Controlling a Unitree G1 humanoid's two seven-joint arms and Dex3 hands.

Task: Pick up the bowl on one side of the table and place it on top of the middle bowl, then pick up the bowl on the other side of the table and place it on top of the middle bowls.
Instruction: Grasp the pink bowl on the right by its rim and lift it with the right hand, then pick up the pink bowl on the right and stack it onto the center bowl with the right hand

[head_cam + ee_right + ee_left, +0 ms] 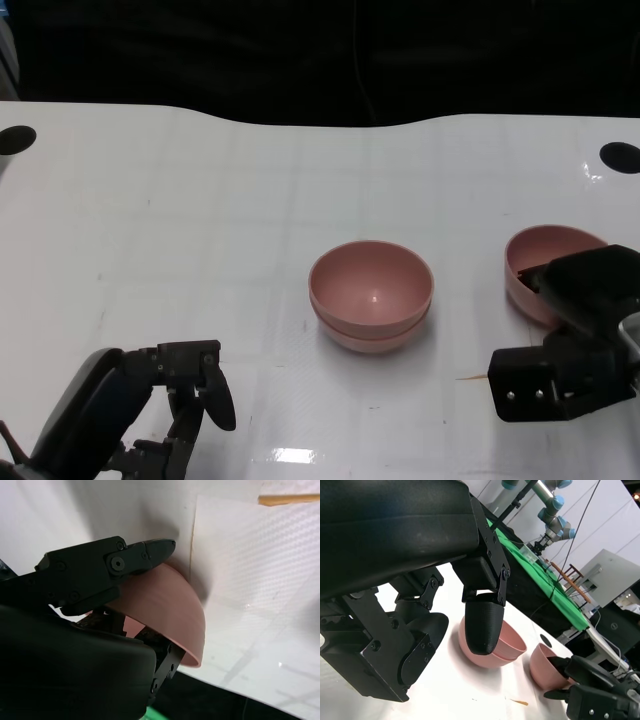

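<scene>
Bowls first: in the head view the middle stack (371,309) — two pink bowls, one nested in the other — sits on the white counter (200,220), ahead of both hands and roughly between them. The right hand (572,340) is at the upright side bowl (545,268), with its fingers hooked over the rim nearest it; the stack lies well apart to that hand's inner side. The left hand (165,410) hangs low over the counter with its fingers pointing forward and nothing in them. A thin orange sliver (472,377) lies on the counter just beside the right hand.

From the left wrist, the left hand (420,630) fills most of the picture, fingers pointing forward over the bare counter (470,695) and holding nothing. Beyond its fingertips stands the stack (507,647), and past that the side bowl (545,667) with the right hand (590,690) on it.

From the right wrist, the right hand (100,580) is closing on the side bowl (165,610) — one finger lies across its outer wall, others reach inside the rim. The bowl stands upright on the counter (250,580).
</scene>
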